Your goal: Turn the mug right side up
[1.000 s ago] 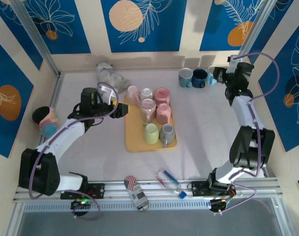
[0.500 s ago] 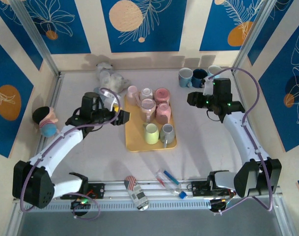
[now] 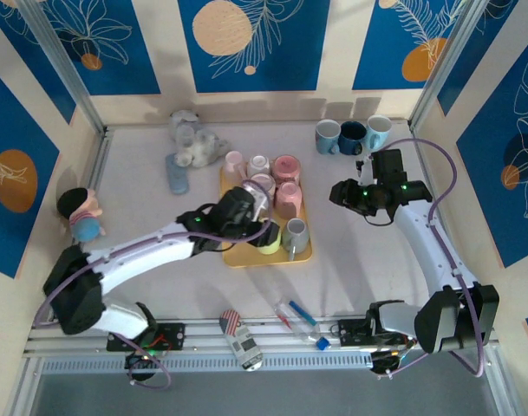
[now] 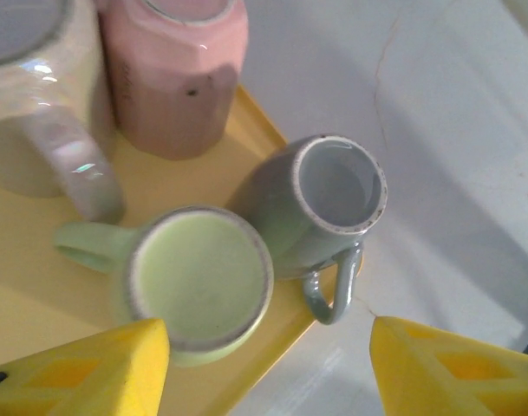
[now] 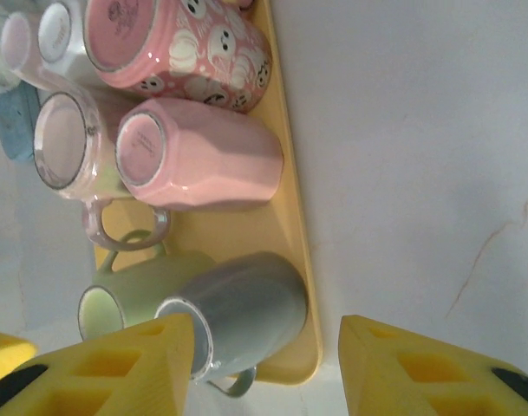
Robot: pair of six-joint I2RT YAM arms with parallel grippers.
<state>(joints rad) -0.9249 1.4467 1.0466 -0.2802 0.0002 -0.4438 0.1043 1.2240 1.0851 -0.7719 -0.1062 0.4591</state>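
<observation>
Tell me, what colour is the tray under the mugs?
The tray is yellow, clearest in the top external view.

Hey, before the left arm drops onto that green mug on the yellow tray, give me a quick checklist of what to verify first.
1. Left gripper open and empty: ok, fingers apart, nothing between them.
2. Gripper lined up over the green mug: ok, though the mug sits off-centre between the fingers.
3. Green mug is the upside-down one: cannot tell; its top looks flat and pale, base or inside unclear.
4. Room for a finger around it: not ok, the grey mug stands right against it.
5. Other mugs right side up: not ok, the pink faceted mug shows its base.
6. Right gripper out of the way: ok, open, beside the tray.
</observation>
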